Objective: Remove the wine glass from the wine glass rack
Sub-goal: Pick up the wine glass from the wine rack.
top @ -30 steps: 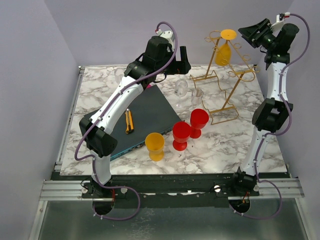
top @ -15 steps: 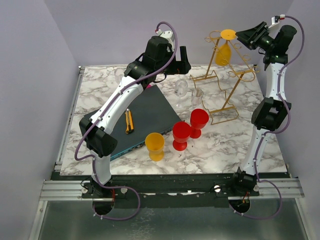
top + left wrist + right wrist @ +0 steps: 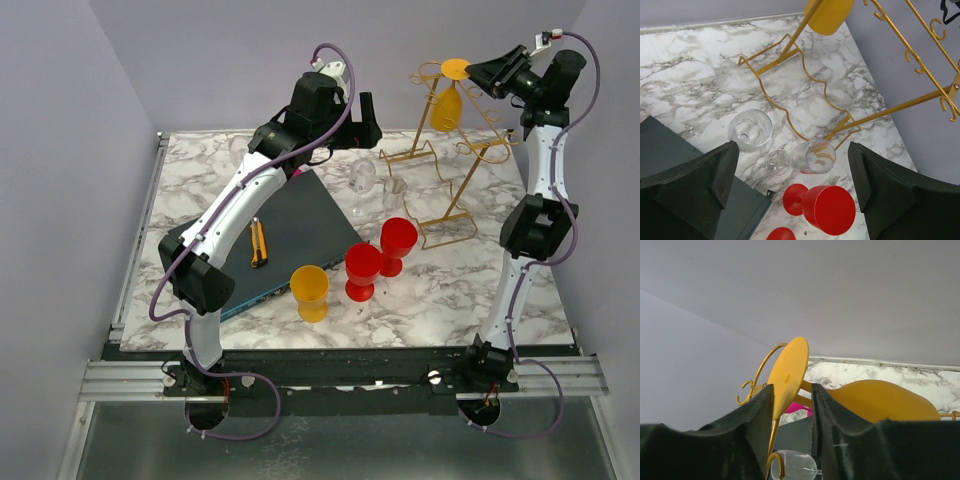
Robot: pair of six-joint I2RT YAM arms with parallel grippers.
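Observation:
A yellow wine glass [image 3: 446, 108] hangs upside down from the gold wire rack [image 3: 470, 150] at the back right, its round foot on top. My right gripper [image 3: 480, 72] is high up at the right of that foot. In the right wrist view [image 3: 790, 390] its jaws are open, with the foot's disc [image 3: 789, 371] and the stem between the fingers; the bowl [image 3: 880, 400] lies to the right. A rack scroll [image 3: 759, 374] curls by the left finger. My left gripper [image 3: 792, 147] is open and empty, high above the table, with the rack's wavy rail [image 3: 790, 114] below it.
Two clear glasses [image 3: 362, 178] [image 3: 395, 190] stand in front of the rack. Two red glasses [image 3: 398, 240] [image 3: 362, 270] and a yellow cup [image 3: 309, 291] stand nearer. A dark board [image 3: 290, 225] holds a yellow-handled tool [image 3: 258, 243]. The back wall is close behind the rack.
My right gripper has moved left and closer to the foot of the yellow glass, until its fingers straddle it. The left arm has not moved.

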